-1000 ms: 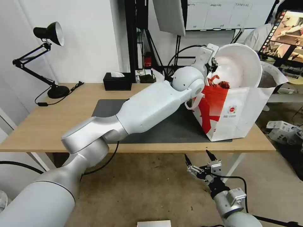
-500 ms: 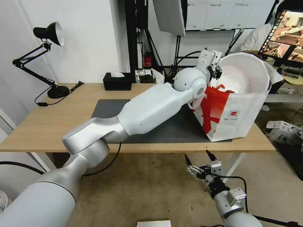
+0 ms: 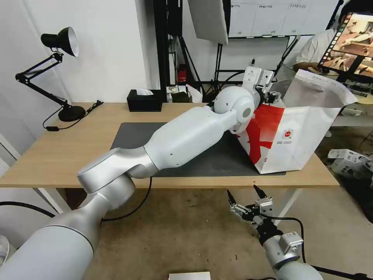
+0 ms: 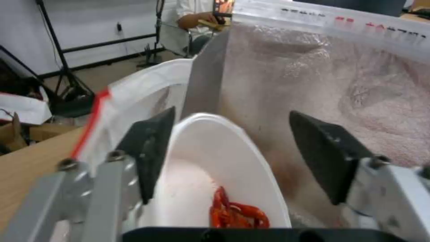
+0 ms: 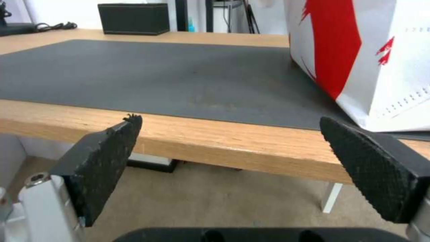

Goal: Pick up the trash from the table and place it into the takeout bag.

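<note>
Trash is what I am tidying, and the biggest thing before me is the table [image 3: 58, 155], long and made of light wood. A dark grey mat [image 3: 132, 134] lies flat on the middle of it. On the right part of the mat stands the takeout bag [image 3: 295, 136], red and white, with its mouth open at the top. It is shiny and crinkly on the inside.

My left arm [image 3: 182, 136] reaches from the near left across the table to the bag. My left pincer [image 3: 268, 95] is at the left edge of the bag's mouth. Its two black fingers [image 4: 150, 148] are spread wide apart and they hold nothing.

Right under them, down inside the bag, sits the white round bowl [image 4: 233, 174]. It leans on its side against the bag's wall. Some red crayfish shells [image 4: 235, 213] lie in the low part of the bowl.

My right pincer [image 3: 246, 196] is on the near side, a little above table height, in front of the table's front edge and off to the right. Its fingers [image 5: 103, 161] are spread wide too, with nothing between them.

At the far edge of the table sits a black tissue box [image 3: 144, 100]. A black desk lamp [image 3: 60, 41] stands at the far left corner.
</note>
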Available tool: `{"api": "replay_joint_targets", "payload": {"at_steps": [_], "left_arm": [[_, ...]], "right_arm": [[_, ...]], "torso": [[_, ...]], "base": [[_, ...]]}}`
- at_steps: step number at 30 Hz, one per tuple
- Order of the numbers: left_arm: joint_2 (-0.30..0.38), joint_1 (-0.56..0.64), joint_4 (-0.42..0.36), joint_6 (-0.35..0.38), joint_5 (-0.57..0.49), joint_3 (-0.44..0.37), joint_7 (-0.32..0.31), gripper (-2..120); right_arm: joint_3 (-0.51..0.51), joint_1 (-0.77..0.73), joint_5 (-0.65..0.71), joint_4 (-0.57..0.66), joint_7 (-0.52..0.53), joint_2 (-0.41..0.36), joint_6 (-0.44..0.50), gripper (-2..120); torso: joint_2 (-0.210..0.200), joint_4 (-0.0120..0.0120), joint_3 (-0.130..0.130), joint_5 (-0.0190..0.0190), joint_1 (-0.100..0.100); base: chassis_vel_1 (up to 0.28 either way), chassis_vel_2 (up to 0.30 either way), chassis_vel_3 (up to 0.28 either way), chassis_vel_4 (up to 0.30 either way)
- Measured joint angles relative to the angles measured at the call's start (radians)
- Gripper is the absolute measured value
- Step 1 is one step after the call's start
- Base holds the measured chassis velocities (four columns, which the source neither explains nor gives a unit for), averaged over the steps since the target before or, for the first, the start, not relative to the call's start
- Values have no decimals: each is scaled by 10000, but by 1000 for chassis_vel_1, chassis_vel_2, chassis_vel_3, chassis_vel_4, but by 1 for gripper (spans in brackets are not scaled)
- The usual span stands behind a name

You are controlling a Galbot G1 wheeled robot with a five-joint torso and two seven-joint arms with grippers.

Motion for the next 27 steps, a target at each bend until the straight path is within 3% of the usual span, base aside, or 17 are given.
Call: {"api": "replay_joint_targets", "payload": {"at_steps": [5,13,21,22,27], "left_arm": [[57,0,-189,-44,17,-109,-115,97],[918,-39,-1365,-242,161,-323,-307,100],[3139,417,-3831,-220,-233,-993,-590,100],[3139,417,-3831,-220,-233,-993,-590,100],[4418,1388,-5290,-240,-275,-1774,-689,100]], "right_arm": [[0,0,0,0,0,0,0,100],[0,0,0,0,-1,0,0,100],[0,0,0,0,0,0,0,100],[0,0,0,0,0,0,0,100],[0,0,0,0,0,0,0,100]], "torso": [[0,0,0,0,1],[0,1,0,-1,1],[0,2,0,-5,1],[0,2,0,-5,1],[0,0,0,-4,1]], "base": [[0,0,0,0],[0,0,0,0],[0,0,0,0],[0,0,0,0],[0,0,0,0]]}}
